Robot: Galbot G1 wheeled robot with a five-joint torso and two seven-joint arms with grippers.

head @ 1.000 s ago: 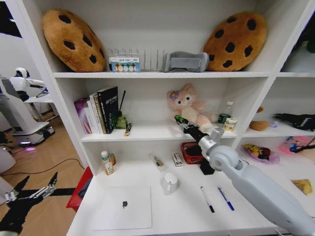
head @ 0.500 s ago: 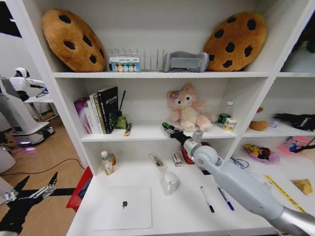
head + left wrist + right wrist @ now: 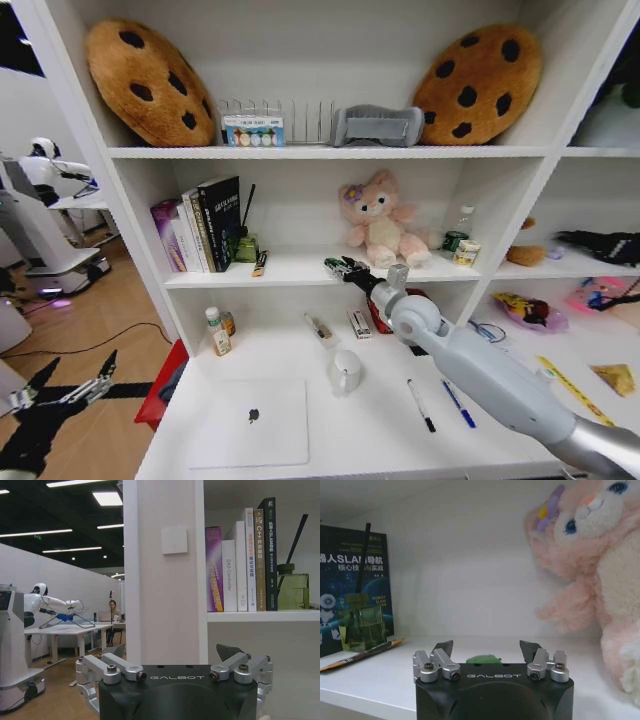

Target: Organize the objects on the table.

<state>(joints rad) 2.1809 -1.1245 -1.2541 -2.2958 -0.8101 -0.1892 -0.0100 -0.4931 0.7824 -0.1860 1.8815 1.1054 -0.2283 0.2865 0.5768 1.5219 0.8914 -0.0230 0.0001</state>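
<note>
My right arm reaches up from the lower right to the middle shelf. My right gripper (image 3: 342, 268) is open just above the shelf board, left of the pink plush toy (image 3: 380, 220). The tiny green toy car (image 3: 483, 658) lies between its spread fingers, with a gap on each side; the same toy car (image 3: 332, 265) shows in the head view. On the table (image 3: 370, 445) lie a silver laptop (image 3: 248, 422), a black pen (image 3: 421, 405) and a blue pen (image 3: 459, 404). A clear green-labelled bottle (image 3: 457, 233) stands on the middle shelf. My left gripper (image 3: 62, 392) hangs open, low beside the table's left end.
Books (image 3: 200, 225) and a green diffuser bottle (image 3: 246, 246) stand at the middle shelf's left end. A white mug (image 3: 346, 370), a red basket (image 3: 388, 312) and small bottles (image 3: 217, 332) stand at the back of the table. Cookie cushions (image 3: 148, 80) fill the top shelf.
My right gripper has moved left along the middle shelf and sunk to the board. The green toy car it carried now lies between its opened fingers. The left arm has not moved.
</note>
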